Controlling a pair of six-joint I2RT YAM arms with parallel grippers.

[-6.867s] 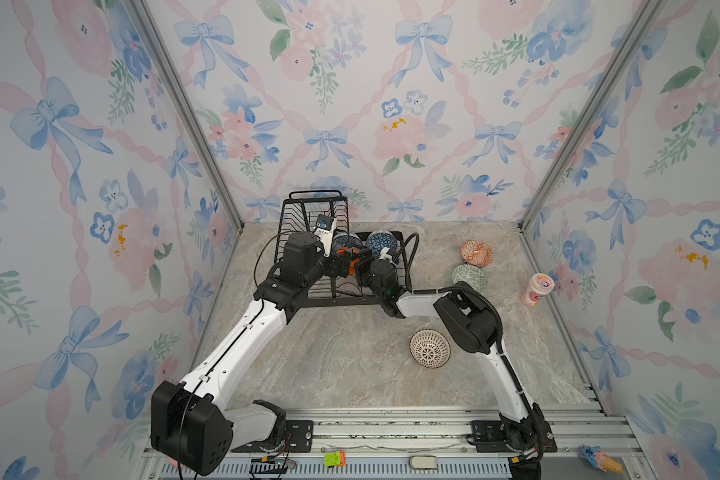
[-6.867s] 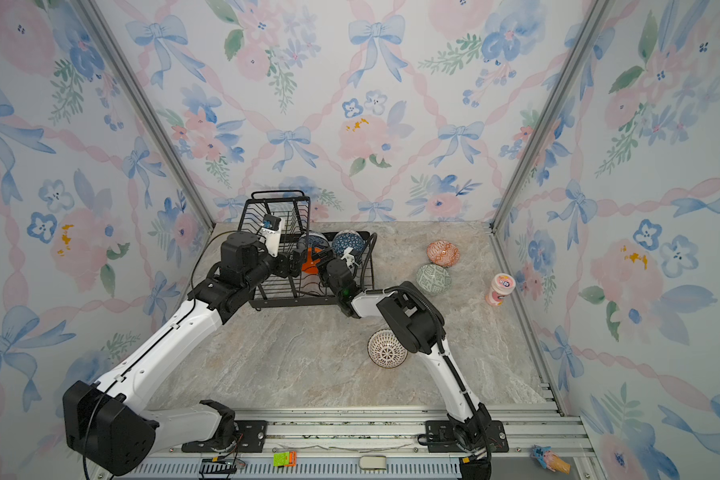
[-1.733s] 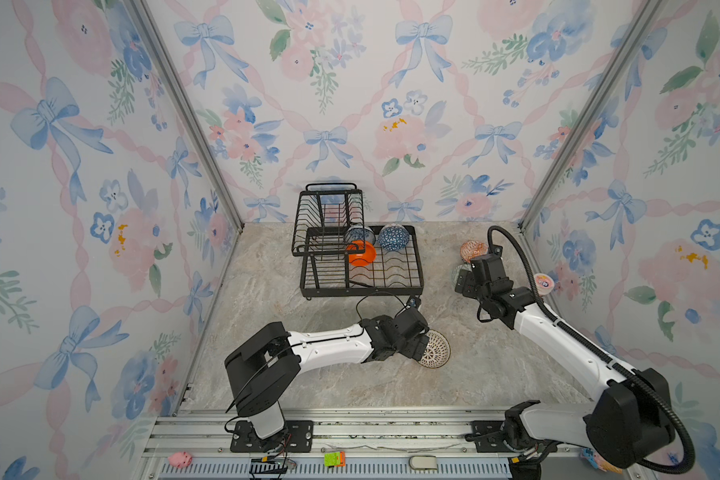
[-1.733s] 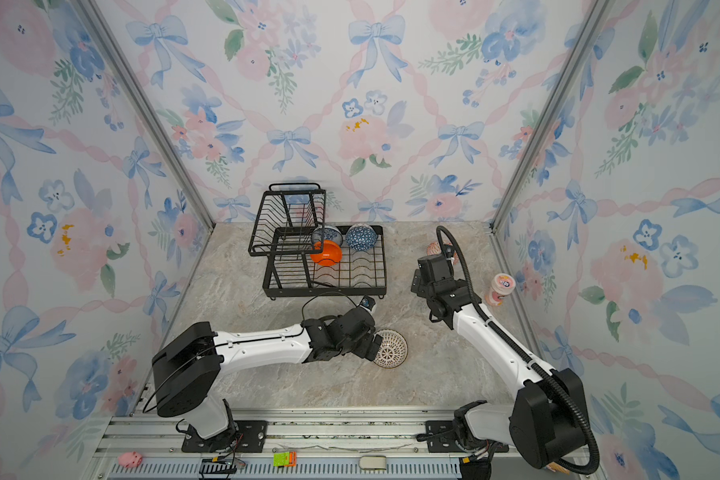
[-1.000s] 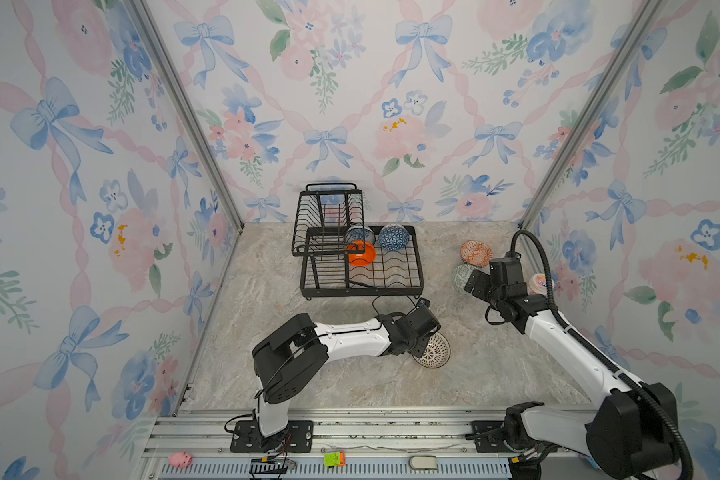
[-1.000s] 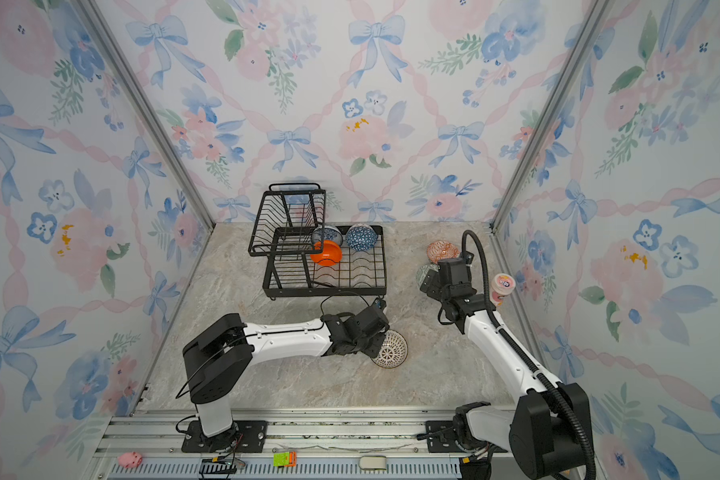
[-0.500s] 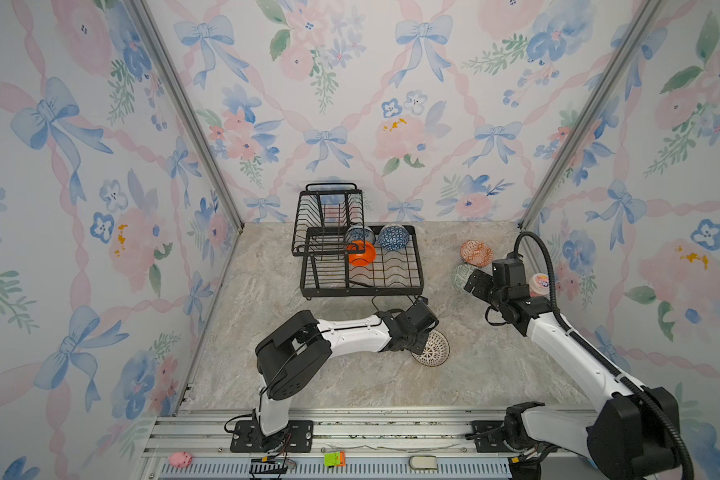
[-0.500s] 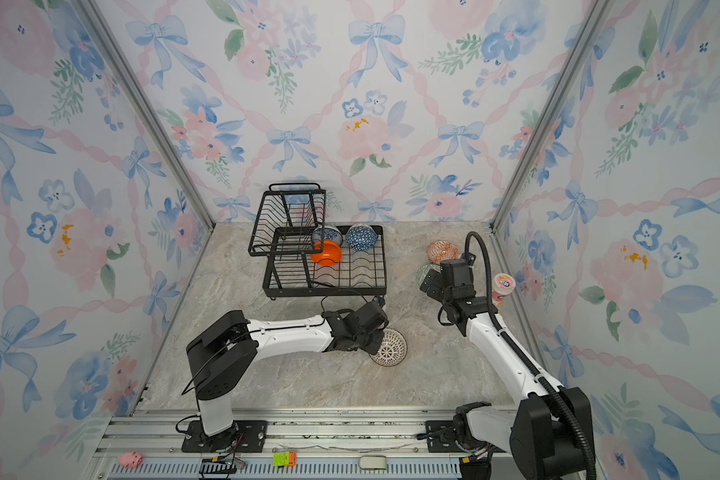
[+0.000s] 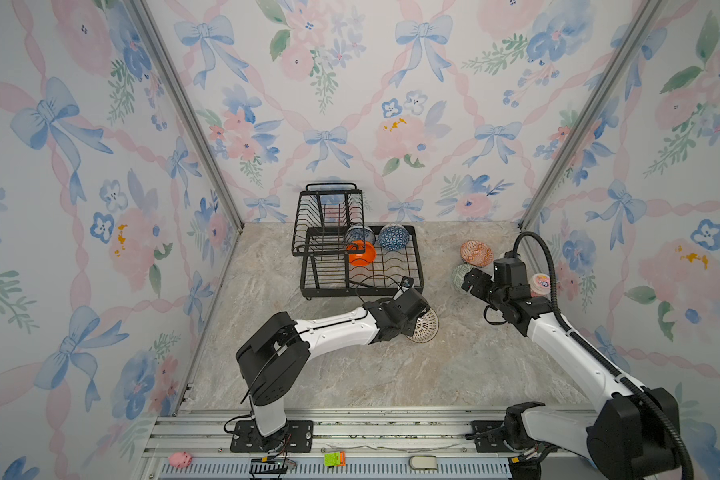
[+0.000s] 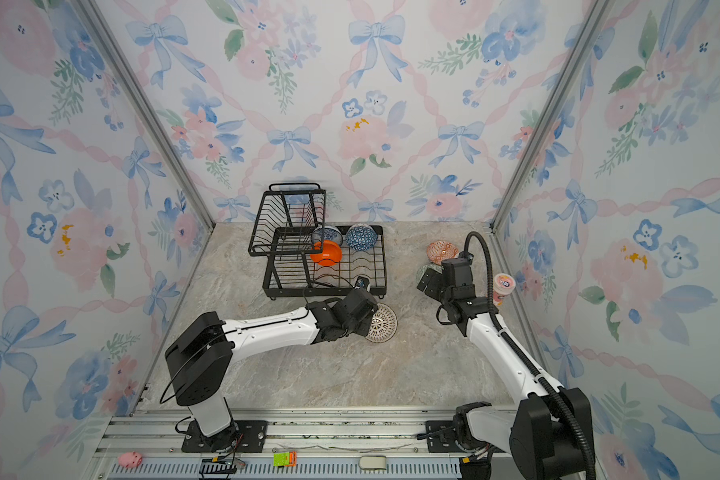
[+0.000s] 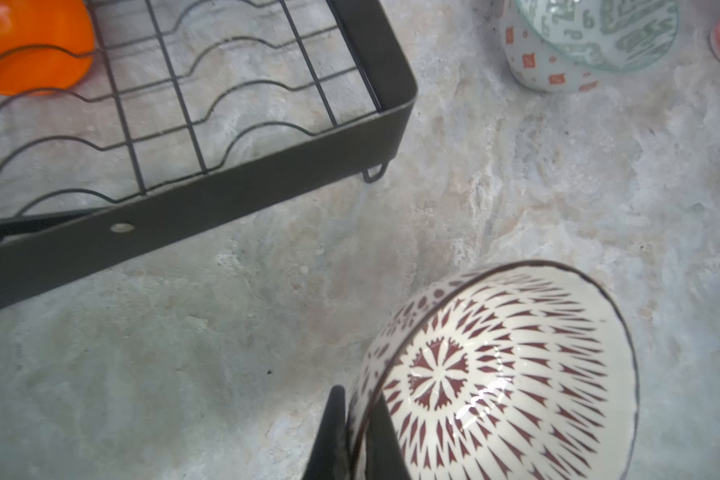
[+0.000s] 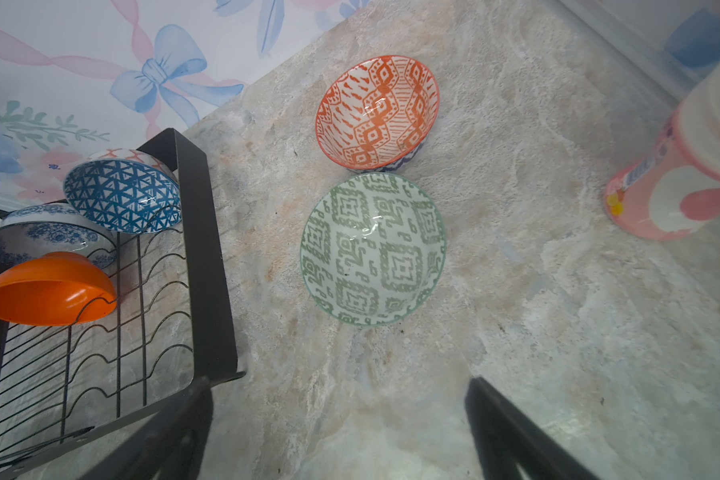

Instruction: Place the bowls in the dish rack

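The white bowl with dark radial lines (image 9: 425, 327) (image 11: 516, 374) hangs tilted just above the table in front of the dish rack (image 9: 419, 266) (image 11: 225, 195). My left gripper (image 9: 411, 322) (image 11: 359, 409) is shut on its near rim, one finger inside and one outside. Three bowls stand in the rack's base tray: plain orange (image 9: 361, 254), blue-white floral (image 9: 357, 235) and blue geometric (image 9: 393, 237). The pale green bowl (image 12: 373, 249) and the orange-white bowl (image 12: 377, 112) rest on the table to the rack's right. My right gripper (image 9: 469, 282) (image 12: 337, 386) hangs open just short of the green bowl.
A tall pink cup (image 9: 540, 284) (image 12: 661, 187) stands by the right wall, close behind my right wrist. Floral walls close in the left, back and right. The rack's raised upper basket (image 9: 329, 220) holds nothing that I can see.
My left gripper has shut on the white bowl's rim and the bowl now hangs tilted. My right gripper has moved far across from the rack toward the green bowl, still open.
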